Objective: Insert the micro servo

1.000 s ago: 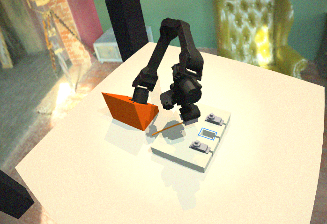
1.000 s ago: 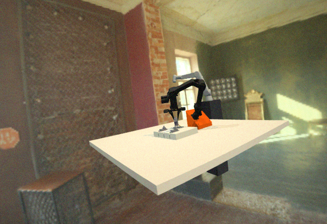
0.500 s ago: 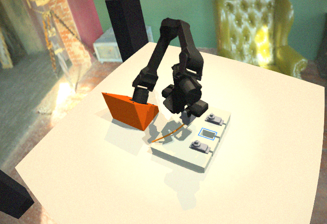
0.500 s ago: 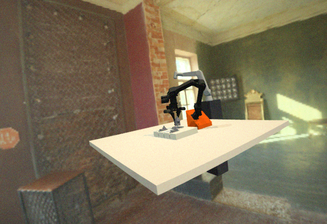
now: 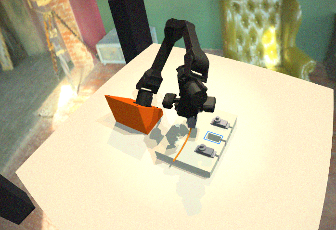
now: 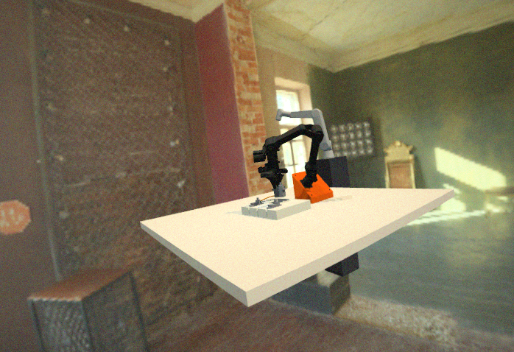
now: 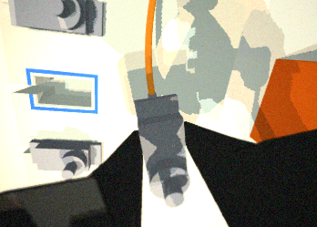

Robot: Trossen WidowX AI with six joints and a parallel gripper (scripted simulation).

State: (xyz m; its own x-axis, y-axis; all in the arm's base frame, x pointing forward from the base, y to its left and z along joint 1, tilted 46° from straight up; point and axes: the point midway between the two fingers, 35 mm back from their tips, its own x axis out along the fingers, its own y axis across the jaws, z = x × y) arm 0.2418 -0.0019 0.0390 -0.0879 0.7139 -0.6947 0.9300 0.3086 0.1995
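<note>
while gripper (image 7: 165, 170) clamps servo (image 7: 160, 129) (aloft)

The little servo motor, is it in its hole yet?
Not yet. Done: the gripper is shut on the loose servo, lifted above the deck. Happening: it hangs beside the blue-marked pocket, orange cable trailing. Left: lower it in, cable in the notch, let go, move away.

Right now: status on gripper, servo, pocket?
Gripper shut on micro servo, held above deck. Marked pocket empty, off to one side. Orange cable trails across deck; nothing blocking pocket.
</note>
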